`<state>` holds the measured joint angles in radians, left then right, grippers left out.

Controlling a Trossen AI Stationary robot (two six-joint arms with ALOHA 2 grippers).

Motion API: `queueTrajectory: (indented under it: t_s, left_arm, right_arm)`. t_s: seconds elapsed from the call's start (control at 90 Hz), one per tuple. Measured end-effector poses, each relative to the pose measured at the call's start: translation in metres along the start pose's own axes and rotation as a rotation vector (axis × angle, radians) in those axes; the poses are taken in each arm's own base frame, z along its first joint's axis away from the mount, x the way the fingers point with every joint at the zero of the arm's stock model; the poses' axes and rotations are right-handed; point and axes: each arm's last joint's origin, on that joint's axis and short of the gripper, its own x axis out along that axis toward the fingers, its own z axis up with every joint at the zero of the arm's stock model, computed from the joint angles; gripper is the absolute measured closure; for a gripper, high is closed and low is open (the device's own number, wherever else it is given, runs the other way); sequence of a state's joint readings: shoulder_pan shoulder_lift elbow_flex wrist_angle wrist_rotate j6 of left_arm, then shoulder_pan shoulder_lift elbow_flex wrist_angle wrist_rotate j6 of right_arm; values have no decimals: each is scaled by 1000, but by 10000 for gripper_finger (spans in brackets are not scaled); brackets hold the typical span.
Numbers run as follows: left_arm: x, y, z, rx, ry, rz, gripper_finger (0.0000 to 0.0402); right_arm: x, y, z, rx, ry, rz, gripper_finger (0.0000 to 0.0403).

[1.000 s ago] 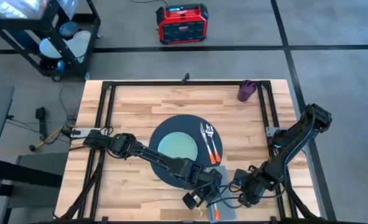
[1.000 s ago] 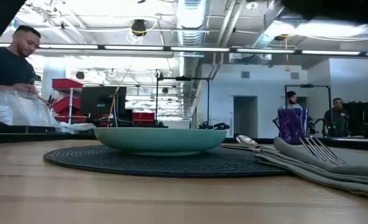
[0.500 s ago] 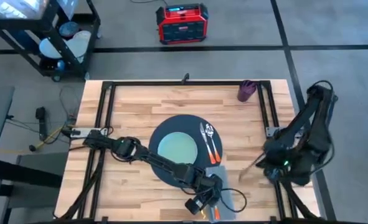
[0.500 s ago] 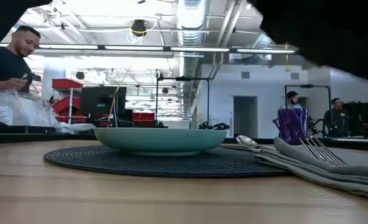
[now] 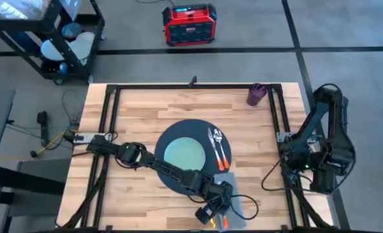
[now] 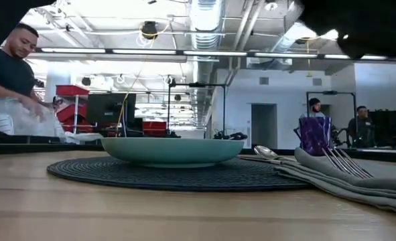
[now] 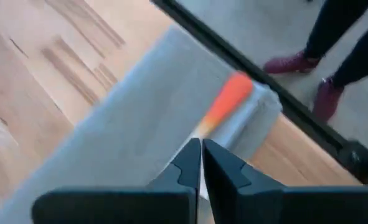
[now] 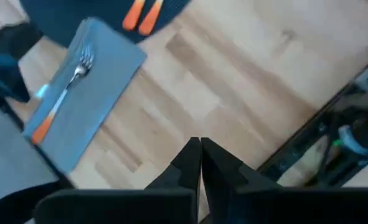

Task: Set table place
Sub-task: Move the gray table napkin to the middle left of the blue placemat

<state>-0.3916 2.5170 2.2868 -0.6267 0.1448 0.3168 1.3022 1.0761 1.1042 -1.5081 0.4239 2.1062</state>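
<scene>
Butcher-block bench point(image 5: 146, 110): left pincer point(image 7: 201, 163), pressed together, is held over the grey napkin point(image 7: 140, 124); right pincer point(image 8: 200, 160) is likewise closed.

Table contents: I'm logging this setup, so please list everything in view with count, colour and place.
table: one, light wood, black frame rails
placemat: one, dark grey, round, centre of the table
plate: one, pale green, on the placemat
spoon and knife: two, orange handles, on the placemat's right part beside the plate
napkin: one, grey, near edge, right of the placemat
fork: one, orange handle, on the napkin
cup: one, purple, far right corner
red box: one, on the floor beyond the table
black cart: one, far left on the floor
people: several, in the room behind
left gripper: shut, over the napkin
right gripper: shut, pulled back at the table's right edge
</scene>
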Motion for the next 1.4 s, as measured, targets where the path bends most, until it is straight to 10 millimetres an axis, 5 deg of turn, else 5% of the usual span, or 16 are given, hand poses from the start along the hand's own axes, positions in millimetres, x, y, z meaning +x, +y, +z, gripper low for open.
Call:
queueTrajectory:
  t_s: [0.322, 0.644, 0.9, 1.4]
  left_arm:
    - [32, -10, -19, -91, 51, -23, 402]
    - [25, -17, -34, -213, 247, -39, 401]
    - [29, -23, -36, -315, 244, -32, 401]
    - [15, -33, -64, -525, 589, -37, 401]
  right_arm:
    - [-4, 5, -21, -1, 52, 47, 403]
    - [-14, 15, -28, -25, 59, 56, 403]
    - [-14, 24, -35, -32, 51, 46, 403]
    - [-11, 30, -45, -42, 41, 36, 403]
